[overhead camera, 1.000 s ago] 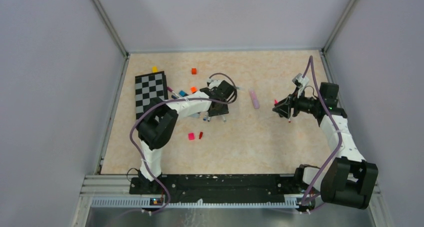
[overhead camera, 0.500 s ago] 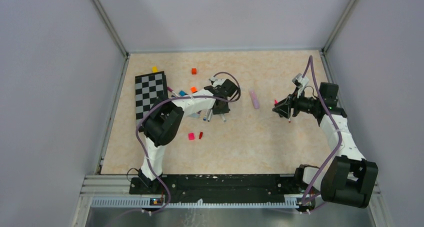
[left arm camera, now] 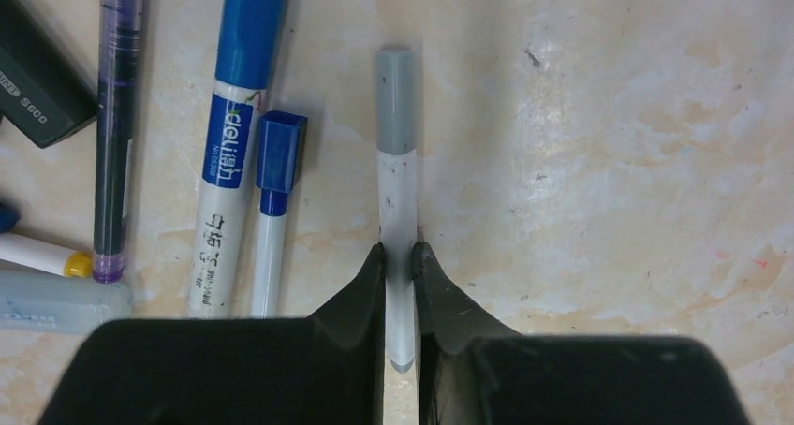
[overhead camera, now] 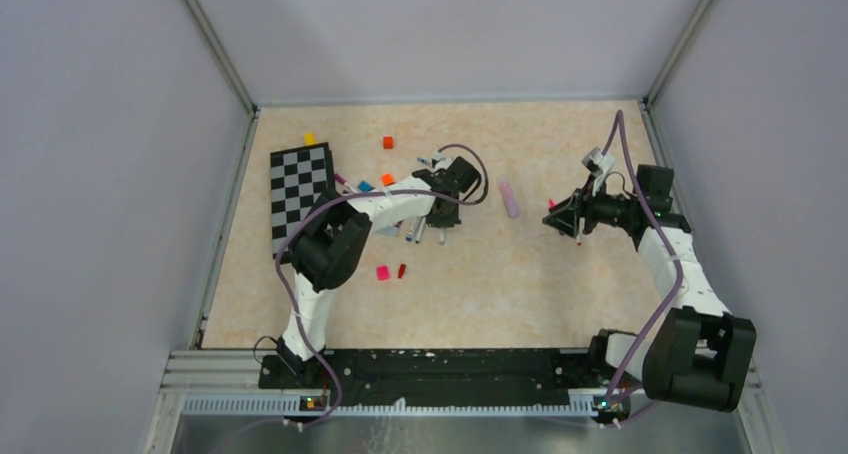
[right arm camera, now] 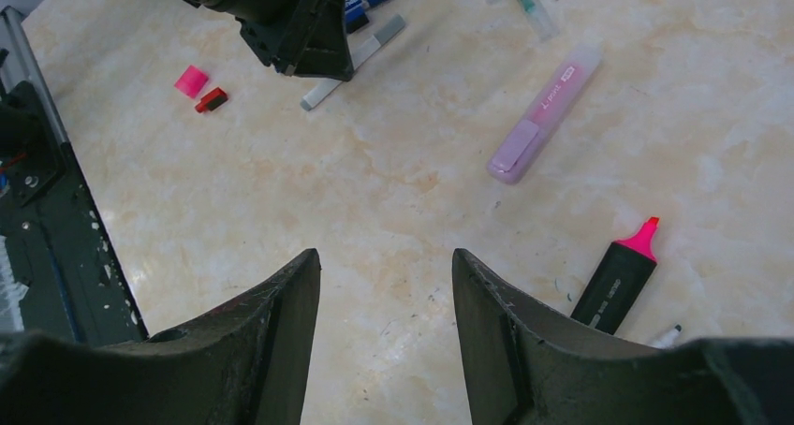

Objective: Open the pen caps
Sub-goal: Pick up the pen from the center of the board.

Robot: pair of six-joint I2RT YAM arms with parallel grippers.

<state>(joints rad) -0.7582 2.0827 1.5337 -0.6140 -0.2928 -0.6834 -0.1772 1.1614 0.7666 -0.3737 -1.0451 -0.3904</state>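
Flat on the desk [overhead camera: 500, 294], at about its centre: the grey-capped pen [left arm camera: 397, 210], with its grey cap [left arm camera: 396, 102] on at the 12 o'clock end in the left wrist view. Pinched across the white barrel, from both sides, by the left claw [left arm camera: 398, 256], well short of the cap. Just beside it toward 9 o'clock, capped too: a small blue-capped pen [left arm camera: 277, 200], a thick blue marker [left arm camera: 234, 144], a purple pen [left arm camera: 117, 125]. Further off toward 3 o'clock, a lilac highlighter [right arm camera: 545, 114], closed as well.

Done so far, judging by the loose pieces: a pink cap [right arm camera: 190, 80] and a red cap [right arm camera: 212, 99] side by side at 7 o'clock of the cluster, and a black highlighter [right arm camera: 618, 280] with its pink tip bare (no telling which cap belongs where). Left to do, most likely: most of the pile, starting with this grey one.

Hovering released and empty over bare desk at 3 o'clock: the right claw [right arm camera: 386, 285], well apart from the pinched pen.

Plenty of open room between the two claws and toward 6 o'clock. Tighter at 9 o'clock, with the checkerboard [overhead camera: 302, 189] and the neighbouring pens close by, and at 3 o'clock, with the right arm near the desk's edge
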